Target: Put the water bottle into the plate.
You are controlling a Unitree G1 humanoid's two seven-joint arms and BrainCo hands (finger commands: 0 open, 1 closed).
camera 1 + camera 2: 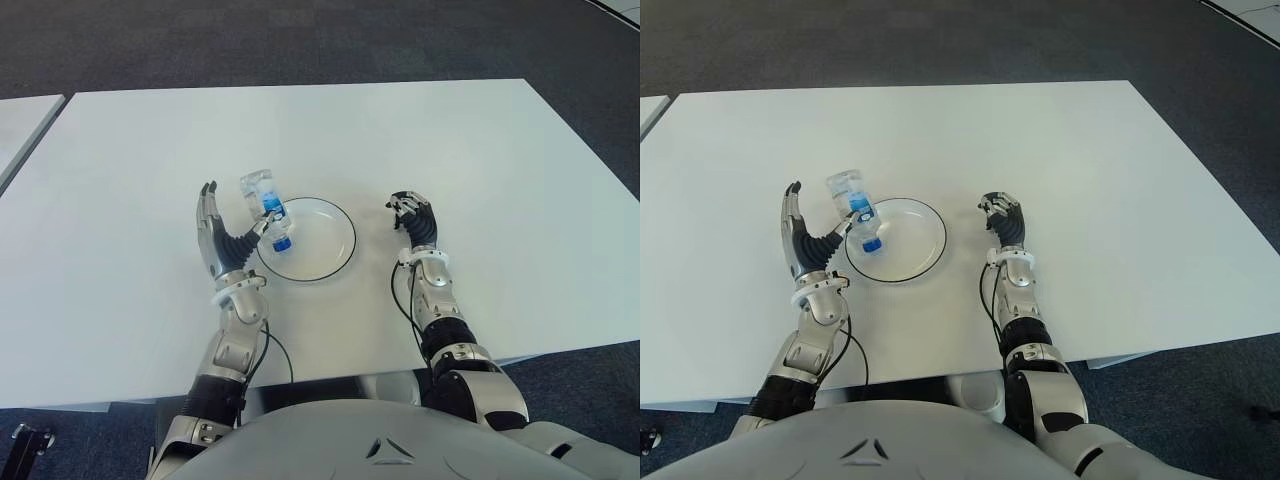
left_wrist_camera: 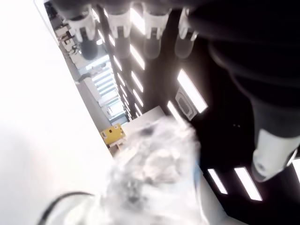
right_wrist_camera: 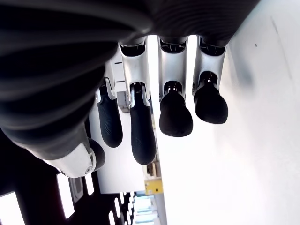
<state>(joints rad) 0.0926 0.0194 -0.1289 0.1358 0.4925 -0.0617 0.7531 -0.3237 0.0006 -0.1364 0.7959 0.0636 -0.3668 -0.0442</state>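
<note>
The clear water bottle (image 1: pixel 266 208) with a blue label lies tilted across the left rim of the glass plate (image 1: pixel 322 250), its cap end inside the plate and its base out over the table. My left hand (image 1: pixel 226 238) stands just left of the bottle, fingers straight and spread, thumb tip close to the bottle's cap end. In the left wrist view the bottle (image 2: pixel 152 171) shows blurred below the straight fingers (image 2: pixel 119 23), with nothing closed around it. My right hand (image 1: pixel 413 217) shows to the right of the plate with curled fingers (image 3: pixel 173 112) and holds nothing.
The white table (image 1: pixel 480 160) stretches wide around the plate. Its front edge runs close to my body, and dark carpet (image 1: pixel 300 40) lies beyond the far edge. A second table's corner (image 1: pixel 20 125) shows at the far left.
</note>
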